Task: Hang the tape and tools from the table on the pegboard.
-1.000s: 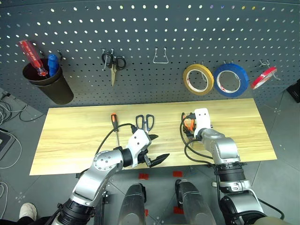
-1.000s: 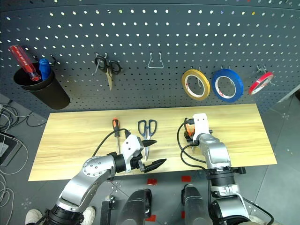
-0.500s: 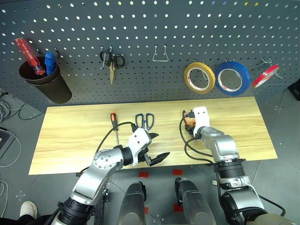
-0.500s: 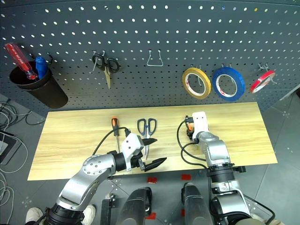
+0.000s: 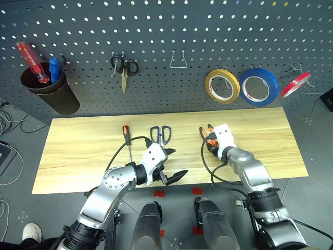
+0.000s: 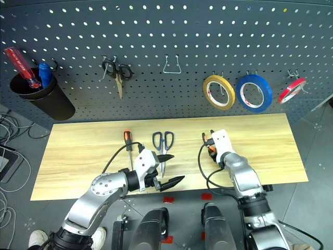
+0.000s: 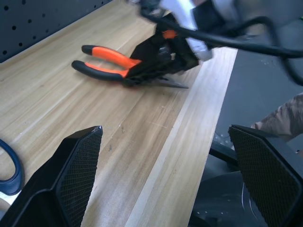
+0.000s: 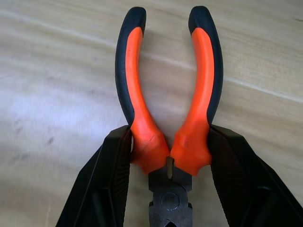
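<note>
R gripper [image 8: 168,161] clamped on the pliers [image 8: 165,94] near their pivot, on the table [image 5: 78,151] at its right-centre, L gripper [image 5: 174,176] wide apart over the front edge w/ nothing in it, scissors [image 5: 161,134] & screwdriver [image 5: 126,136] lying just beyond, tape [image 5: 221,86] on pegboard [image 5: 166,31].

A dark grey floor [image 5: 312,140] of large tiles runs beneath and around the desk [image 5: 78,151], its joints showing as thin dark lines. To the left of the desk, grey cables [image 5: 8,117] trail loosely over the tiles, and a flat dark device [image 5: 4,153] lies just beside them at the frame's edge. Below the desk's near edge, two small red markers [image 5: 159,194] are stuck to the floor (side by side, a little apart). Light falls evenly, with a soft sheen on the tiles to the right of the desk.
</note>
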You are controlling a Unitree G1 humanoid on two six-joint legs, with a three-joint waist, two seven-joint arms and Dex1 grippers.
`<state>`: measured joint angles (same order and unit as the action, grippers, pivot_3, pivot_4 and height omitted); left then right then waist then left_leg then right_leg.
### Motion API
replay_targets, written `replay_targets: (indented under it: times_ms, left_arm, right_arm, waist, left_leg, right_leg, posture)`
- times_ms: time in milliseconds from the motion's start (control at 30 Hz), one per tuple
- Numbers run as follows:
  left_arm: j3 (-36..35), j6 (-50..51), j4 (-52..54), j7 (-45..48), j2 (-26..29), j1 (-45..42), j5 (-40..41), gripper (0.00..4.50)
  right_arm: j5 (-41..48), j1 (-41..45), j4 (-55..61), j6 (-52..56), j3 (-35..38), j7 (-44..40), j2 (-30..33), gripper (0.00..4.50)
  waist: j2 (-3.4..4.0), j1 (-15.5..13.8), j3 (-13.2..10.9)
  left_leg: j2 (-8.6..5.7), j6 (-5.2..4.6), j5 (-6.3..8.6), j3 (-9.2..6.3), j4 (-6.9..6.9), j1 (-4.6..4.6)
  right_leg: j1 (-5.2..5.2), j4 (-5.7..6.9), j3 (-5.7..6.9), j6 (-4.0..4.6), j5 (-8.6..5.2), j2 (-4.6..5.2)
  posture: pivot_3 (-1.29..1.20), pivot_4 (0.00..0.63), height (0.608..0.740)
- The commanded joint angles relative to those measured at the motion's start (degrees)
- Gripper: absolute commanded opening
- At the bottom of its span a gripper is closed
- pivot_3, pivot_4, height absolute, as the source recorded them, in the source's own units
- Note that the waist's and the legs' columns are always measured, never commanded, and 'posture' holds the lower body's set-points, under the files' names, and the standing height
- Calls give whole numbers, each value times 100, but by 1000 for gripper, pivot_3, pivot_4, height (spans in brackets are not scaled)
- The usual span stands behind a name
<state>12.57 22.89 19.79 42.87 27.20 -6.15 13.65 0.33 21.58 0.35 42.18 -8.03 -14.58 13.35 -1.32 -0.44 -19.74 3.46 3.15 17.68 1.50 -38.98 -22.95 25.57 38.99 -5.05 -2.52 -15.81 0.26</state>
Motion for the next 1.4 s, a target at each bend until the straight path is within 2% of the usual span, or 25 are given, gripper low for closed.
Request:
replay_targets:
  times_ms: [33,267,433,567,733,800,1100,1400]
  left_arm:
    - [-230,-81,386,-143,-5,121,91,4500]
    - [-530,23,905,-773,-225,330,22,4500]
    - [-628,86,1010,-1248,-462,212,-60,4500]
    - [-629,18,1008,-1495,-554,145,-175,4500]
    - [-733,-32,1123,-1864,-723,-42,-265,4500]
    - [-834,1,1158,-2083,-834,-304,-311,4500]
    - [-849,-159,617,-2762,-1456,-1143,-474,4500]
    - [-876,-423,88,-2971,-1713,-1522,-674,4500]
  right_arm:
    - [130,-309,702,-601,-58,-334,97,2128]
    - [350,-931,1686,-1575,33,-566,13,2128]
    - [293,-787,1935,-2438,47,-537,-44,2128]
    - [209,-427,1697,-3273,17,-482,-190,2128]
    - [55,259,1039,-4018,22,-221,-515,2128]
    - [-14,784,604,-4257,56,-19,-744,2128]
    - [-234,2801,-1886,-5679,331,711,-1254,2128]
    - [-281,3635,-3422,-6705,550,1238,-1433,2128]
  waist:
    - [-4,1,11]
    - [-27,-5,167]
    - [-50,-56,428]
    - [-60,-102,591]
    - [-83,-129,774]
    - [-89,-154,834]
    - [-95,-284,903]
    - [-104,-389,929]
  left_leg:
    - [0,1,0,-1,-1,1]
    - [2,6,-3,-2,0,-9]
    - [-4,7,-3,-2,-1,-7]
    - [-8,7,-3,11,-1,-3]
    - [-7,7,-3,20,-1,-1]
    - [-8,7,-3,23,-1,1]
    - [-3,10,-4,34,-1,8]
    - [-3,16,-8,37,-7,10]
  right_leg:
    - [0,1,1,0,0,-2]
    - [5,-2,6,0,0,-3]
    - [1,-2,7,-1,0,-1]
    - [-5,-4,9,-1,0,-4]
    - [-6,-5,9,0,0,-5]
    - [-10,-5,9,0,0,-5]
    - [-15,1,14,2,1,-6]
    - [-13,8,15,2,2,-4]
  posture:
    - [130,283,740]
    - [153,206,740]
    - [163,166,740]
    - [170,141,740]
    - [183,125,740]
    - [192,118,740]
    - [232,117,740]
    - [260,122,740]
